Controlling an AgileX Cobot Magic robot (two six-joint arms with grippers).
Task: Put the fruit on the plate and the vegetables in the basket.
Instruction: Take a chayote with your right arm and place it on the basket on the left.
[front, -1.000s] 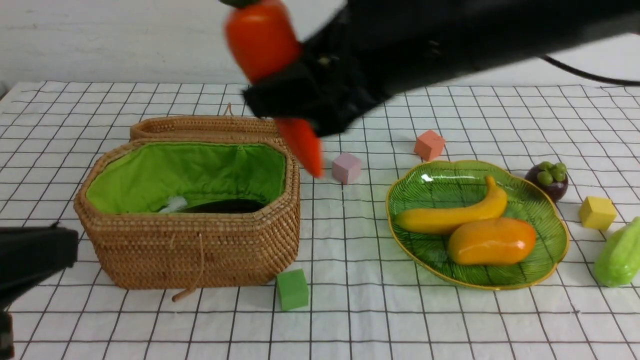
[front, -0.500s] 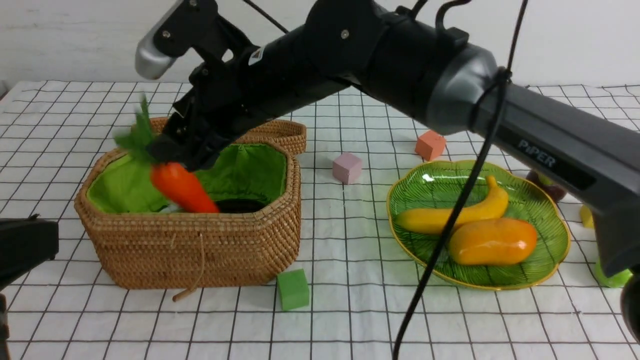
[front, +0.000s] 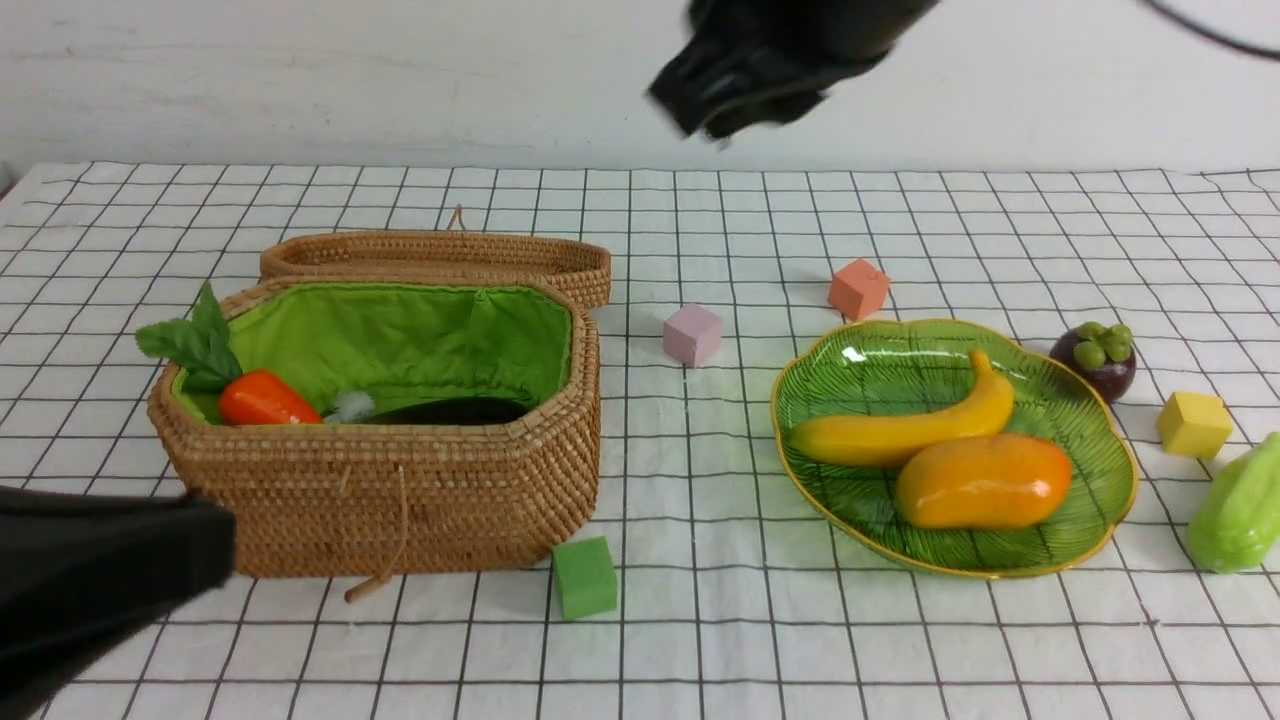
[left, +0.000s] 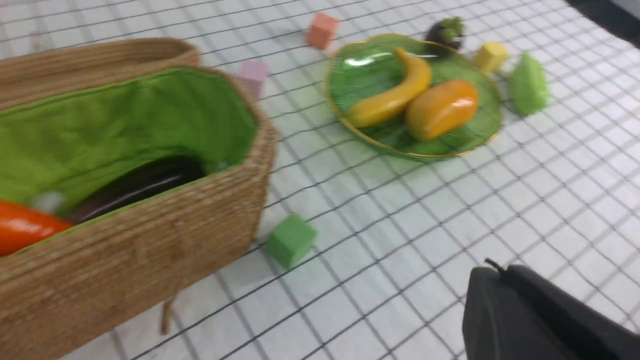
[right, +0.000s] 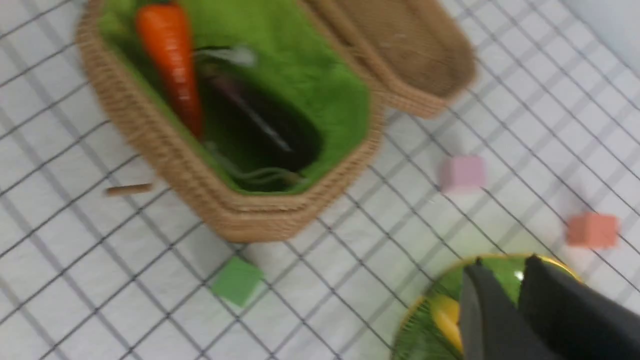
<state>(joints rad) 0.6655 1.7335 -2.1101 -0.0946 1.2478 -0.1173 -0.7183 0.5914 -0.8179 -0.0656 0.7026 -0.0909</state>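
Observation:
The carrot (front: 262, 400) lies in the wicker basket (front: 400, 500), its leaves over the left rim, beside the dark eggplant (front: 450, 410). Banana (front: 910, 425) and mango (front: 985, 482) rest on the green plate (front: 1100, 430). The mangosteen (front: 1095, 360) sits on the cloth behind the plate's right side. The pale green gourd (front: 1235, 515) lies at the far right. My right gripper (right: 502, 264) hangs high above the table's middle, blurred, its jaws a little apart and empty. My left gripper (left: 492, 270) is shut and empty, high in front of the basket's left end.
A green cube (front: 585, 578) sits by the basket's front right corner. A pink cube (front: 692, 335) lies between basket and plate, and an orange cube (front: 858, 289) behind the plate's left side. A yellow cube (front: 1194, 425) sits near the gourd. The basket lid (front: 440, 255) hangs open behind.
The right gripper carried the carrot over the basket, let it go there and rose away to the right, its jaws narrowing. The left arm has come further into view.

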